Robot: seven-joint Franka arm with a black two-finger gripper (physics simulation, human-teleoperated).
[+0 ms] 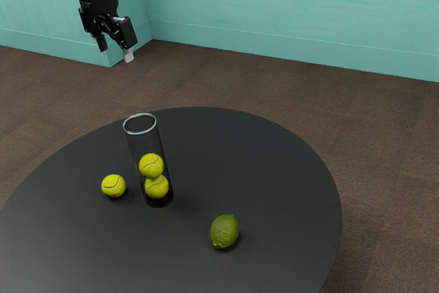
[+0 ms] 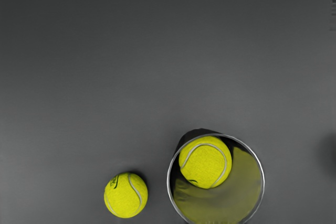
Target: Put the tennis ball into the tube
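In the exterior view, a clear, open-topped cylindrical tube with a pale rim [image 1: 143, 144] is seen standing upright on a round, black, smooth-topped table [image 1: 274, 190]. Two yellow-green felt balls are held inside it, an upper ball [image 1: 151, 165] stacked on a lower ball [image 1: 156, 186]. The task's loose yellow-green felt tennis ball [image 1: 113, 186] is seen outside the tube, resting on the tabletop to the exterior view's left of it, near but apart. A green, rough-skinned, oval lime [image 1: 224, 231] is placed to the exterior view's right of the tube and nearer to the camera.

The black two-finger gripper [image 1: 115, 50] is seen at the exterior view's upper left, raised and well apart from the tube and balls, with its fingers spread wide. Behind the table, a brown floor [image 1: 384, 169] and a turquoise wall [image 1: 274, 5] are seen on the far side.

In the wrist view, the tube's round mouth is seen from above, with one ball visible within it. The loose ball is shown just beside the tube, its curved pale seam and a dark printed mark exposed.
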